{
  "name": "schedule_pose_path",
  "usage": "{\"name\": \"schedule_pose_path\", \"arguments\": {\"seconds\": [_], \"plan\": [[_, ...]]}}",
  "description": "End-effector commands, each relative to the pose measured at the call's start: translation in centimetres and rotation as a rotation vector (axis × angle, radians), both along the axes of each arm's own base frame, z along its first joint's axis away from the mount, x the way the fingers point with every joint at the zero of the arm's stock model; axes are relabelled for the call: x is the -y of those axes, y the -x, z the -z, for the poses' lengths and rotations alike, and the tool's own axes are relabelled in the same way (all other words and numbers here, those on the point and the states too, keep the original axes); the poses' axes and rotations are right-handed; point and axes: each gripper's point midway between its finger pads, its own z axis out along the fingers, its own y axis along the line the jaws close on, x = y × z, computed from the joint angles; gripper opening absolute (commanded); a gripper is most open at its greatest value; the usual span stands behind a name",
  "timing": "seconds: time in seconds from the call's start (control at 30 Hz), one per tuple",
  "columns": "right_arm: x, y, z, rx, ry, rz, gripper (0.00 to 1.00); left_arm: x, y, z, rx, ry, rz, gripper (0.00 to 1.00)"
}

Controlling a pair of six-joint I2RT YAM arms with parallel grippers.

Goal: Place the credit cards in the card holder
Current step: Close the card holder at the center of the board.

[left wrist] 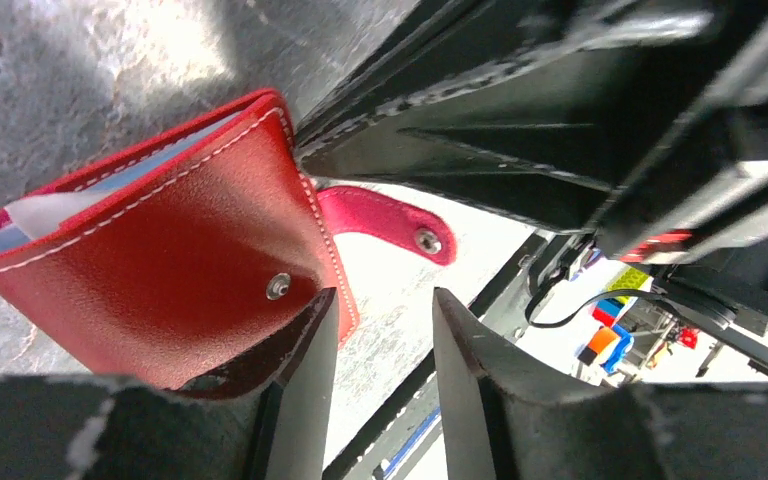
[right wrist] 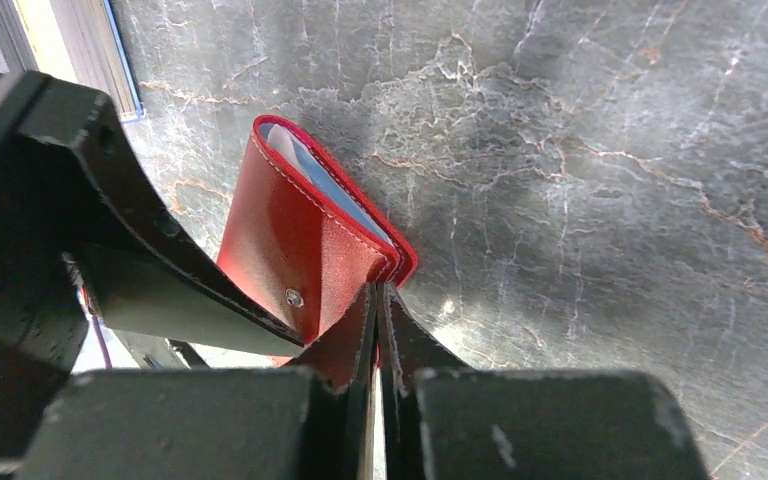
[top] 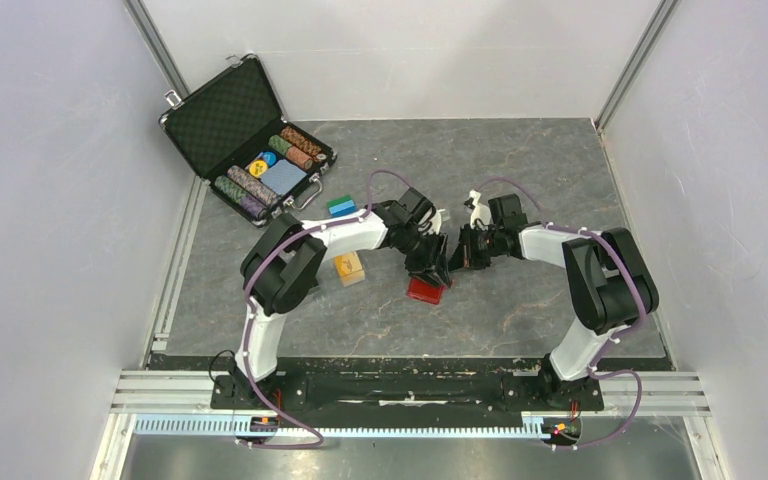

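Card holder position: the red card holder lay on the grey table at the middle of the top view, directly below the two meeting wrists
Card holder state: folded over, with its snap strap loose and unfastened; a pale blue card showed inside the open edge
Right gripper: the right gripper had its fingers pressed almost together at the holder's lower corner, apparently pinching a thin red edge
Left gripper: the left gripper had its fingers spread with nothing between them; one finger lay against the holder's lower edge
Remaining cards: the orange-gold cards sat to the left of the holder in the top view, partly under the left arm and apart from it
Step in hand: judged to be steadying the holder, with one card seated and the rest outstanding
Next move: likely calls for the right gripper to hold the holder open while the left gripper fetches an orange-gold card and lines it up flat with a slot
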Motion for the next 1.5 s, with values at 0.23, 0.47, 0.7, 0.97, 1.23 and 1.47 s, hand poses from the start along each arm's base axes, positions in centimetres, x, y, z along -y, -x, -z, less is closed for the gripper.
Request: {"name": "schedule_pose_path", "arguments": {"seconds": [0.23, 0.47, 0.7, 0.97, 1.23, 1.47], "plan": [[0.6, -0.2, 0.7, 0.019, 0.047, -0.001, 0.0, 2.4, -1.4, -4.8, 0.137, 0.124, -0.008, 0.47], [0.7, 0.0, 0.7, 0.019, 0.051, 0.001, 0.0, 2.4, -1.2, -3.2, 0.136, 0.034, 0.015, 0.43], [0.8, 0.2, 0.7, 0.019, 0.054, 0.003, 0.0, 3.0, -1.6, -3.0, 0.149, 0.021, 0.026, 0.35], [0.8, -0.8, -1.4, 0.077, 0.06, 0.006, 0.0, 3.1, -1.9, -4.0, 0.192, 0.004, 0.042, 0.33], [0.3, -2.6, -5.6, 0.207, 0.03, -0.001, 0.0, 1.3, -2.7, -7.8, 0.285, 0.038, -0.03, 0.48], [-0.3, -3.1, -7.0, 0.264, -0.014, -0.016, 0.0, -1.7, -3.9, -7.3, 0.285, 0.024, -0.118, 0.29]]}}
